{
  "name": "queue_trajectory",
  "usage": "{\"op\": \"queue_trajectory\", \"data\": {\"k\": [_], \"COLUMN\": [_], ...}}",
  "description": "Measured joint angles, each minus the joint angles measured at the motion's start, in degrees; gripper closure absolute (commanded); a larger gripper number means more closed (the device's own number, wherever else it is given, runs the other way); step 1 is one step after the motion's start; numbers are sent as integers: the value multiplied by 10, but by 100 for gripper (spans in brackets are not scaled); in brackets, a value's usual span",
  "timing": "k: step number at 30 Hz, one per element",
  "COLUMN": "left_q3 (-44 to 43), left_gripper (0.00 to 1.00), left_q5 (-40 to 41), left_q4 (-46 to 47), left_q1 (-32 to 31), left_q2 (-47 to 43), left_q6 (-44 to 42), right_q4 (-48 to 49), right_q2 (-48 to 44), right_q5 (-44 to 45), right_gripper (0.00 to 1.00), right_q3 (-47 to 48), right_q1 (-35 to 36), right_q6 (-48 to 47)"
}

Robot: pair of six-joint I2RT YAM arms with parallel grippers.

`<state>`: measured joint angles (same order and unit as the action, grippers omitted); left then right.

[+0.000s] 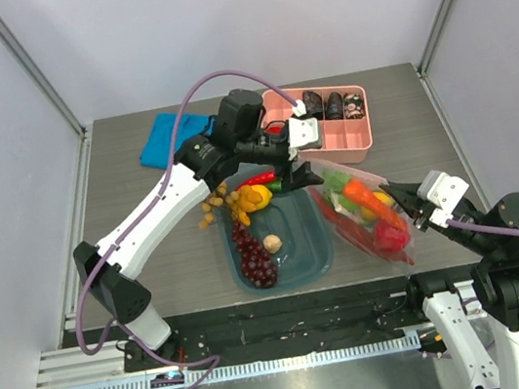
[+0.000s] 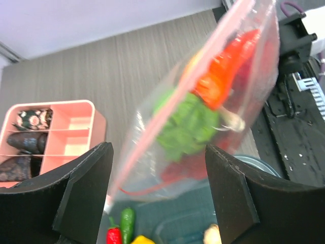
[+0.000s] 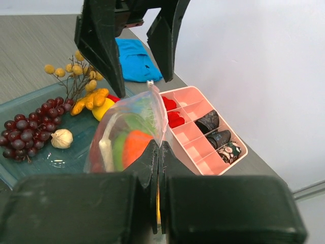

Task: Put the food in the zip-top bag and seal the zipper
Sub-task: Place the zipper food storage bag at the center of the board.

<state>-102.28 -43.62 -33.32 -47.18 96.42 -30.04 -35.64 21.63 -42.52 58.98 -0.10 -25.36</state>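
Note:
The zip-top bag (image 1: 365, 207) hangs tilted over the table's right side, with a green leafy vegetable (image 2: 190, 124), an orange carrot (image 2: 216, 81) and red food inside. Its pink zipper (image 2: 136, 162) runs diagonally along the upper edge. My right gripper (image 3: 159, 150) is shut on the bag's near edge. My left gripper (image 1: 300, 170) is open at the bag's far corner, with the end of the zipper close to its left finger (image 2: 81, 193). A yellow fruit (image 1: 258, 196) and red and green chillies (image 1: 265, 179) lie loose in the tub.
A teal tub (image 1: 306, 236) holds dark grapes (image 1: 254, 254) and a garlic bulb (image 1: 273, 243). A yellow berry sprig (image 1: 212, 207) lies to its left. The pink divided tray (image 1: 330, 139) stands at the back, and a blue cloth (image 1: 169, 135) lies at the back left.

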Motion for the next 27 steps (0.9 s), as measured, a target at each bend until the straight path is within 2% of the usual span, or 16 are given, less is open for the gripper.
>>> {"op": "queue_trajectory", "data": {"k": [4,8,9,11,12,15,16,18,21,22,23,24,26,27], "left_q3": [0,-1,-4,-13,-20,-35,-36,-37,-45,-49,-54,-56,-55,-55], "left_gripper": [23,33,40,47,58,75,77,76,58,59,64,79,97,100], "left_q5": [0,-9,-15,-29,-38,-69,-75,-89,-103,-105,-106,-106,-104,-104], "left_q4": [17,18,15,9,4,-10,-15,-31,-75,-92,-106,-117,-134,-136], "left_q1": [-1,-7,-11,-17,-21,-31,-32,-36,-36,-36,-36,-36,-35,-35], "left_q2": [-3,-3,-3,-2,-2,-2,-2,-2,-2,-2,-3,-5,-12,-15], "left_q6": [1,-2,-2,0,-1,-2,0,0,-5,-6,-5,-4,-1,6], "right_q4": [0,1,2,5,9,20,24,33,50,57,66,76,95,103], "right_q2": [0,0,0,0,0,0,0,0,2,3,4,5,9,10], "right_q5": [-9,-18,-19,-22,-24,-27,-28,-31,-38,-40,-43,-47,-54,-57], "right_gripper": [99,99,99,99,99,99,99,99,99,99,99,99,99,99], "right_q3": [6,7,7,7,7,7,7,7,7,7,7,7,7,7], "right_q1": [0,0,0,0,0,0,0,0,0,0,0,0,0,0], "right_q6": [0,1,1,3,4,11,14,21,34,39,46,51,65,72]}}
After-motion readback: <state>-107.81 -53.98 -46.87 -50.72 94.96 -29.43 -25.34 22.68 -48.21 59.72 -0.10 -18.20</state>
